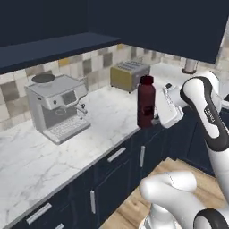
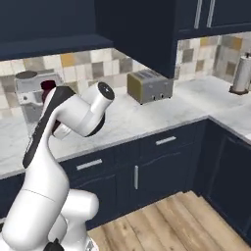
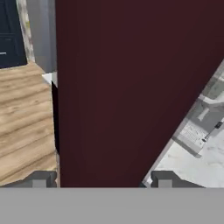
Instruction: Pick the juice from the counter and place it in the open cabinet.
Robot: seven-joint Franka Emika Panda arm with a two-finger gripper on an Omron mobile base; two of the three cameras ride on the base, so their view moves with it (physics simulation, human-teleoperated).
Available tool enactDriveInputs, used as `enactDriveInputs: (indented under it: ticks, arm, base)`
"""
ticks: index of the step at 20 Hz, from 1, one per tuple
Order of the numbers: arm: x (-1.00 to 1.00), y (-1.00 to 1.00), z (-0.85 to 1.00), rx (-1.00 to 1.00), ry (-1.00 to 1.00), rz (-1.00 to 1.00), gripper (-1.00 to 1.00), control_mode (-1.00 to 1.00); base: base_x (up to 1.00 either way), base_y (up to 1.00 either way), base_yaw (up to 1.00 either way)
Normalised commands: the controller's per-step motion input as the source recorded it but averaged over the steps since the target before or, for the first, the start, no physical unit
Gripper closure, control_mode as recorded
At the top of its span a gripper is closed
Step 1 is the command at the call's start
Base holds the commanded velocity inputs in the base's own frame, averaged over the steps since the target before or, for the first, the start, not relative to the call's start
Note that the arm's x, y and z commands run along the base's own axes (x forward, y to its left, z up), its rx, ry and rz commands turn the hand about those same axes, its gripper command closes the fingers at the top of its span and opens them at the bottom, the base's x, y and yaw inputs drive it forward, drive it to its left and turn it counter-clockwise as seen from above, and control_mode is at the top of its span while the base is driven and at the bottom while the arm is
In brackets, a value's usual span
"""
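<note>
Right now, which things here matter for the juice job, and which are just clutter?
Job: juice, gripper around it, marble counter, open cabinet above.
Clutter: coffee machine, toaster, paper towel roll.

Left base view: we look from behind the arm toward 11 o'clock, down over the counter [image 1: 103, 116].
Right base view: we face 1 o'clock across that marble top.
Shared: toaster [image 1: 129, 74], coffee machine [image 1: 57, 107].
Hand view: we sit hard against the juice [image 3: 127, 87].
</note>
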Motion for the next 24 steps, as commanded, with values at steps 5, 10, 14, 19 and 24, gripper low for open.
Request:
enactDriveInputs:
  ticks: [5,10,14,19,24]
  arm:
    - [0.00,0.00,0.00,0.00,0.00,0.00,1.00,1.00]
    - [0.00,0.00,0.00,0.00,0.00,0.00,1.00,1.00]
    - [0.00,0.00,0.00,0.00,0.00,0.00,1.00,1.00]
    - [0.00,0.00,0.00,0.00,0.00,0.00,1.00,1.00]
    - [0.00,0.00,0.00,0.00,0.00,0.00,1.00,1.00]
  base:
    - [0.49,-0.33,0.83]
    - [0.77,-0.44,0.78]
    - [0.51,-0.29,0.34]
    - [0.48,0.00,0.11]
    - [0.29,0.00,0.06]
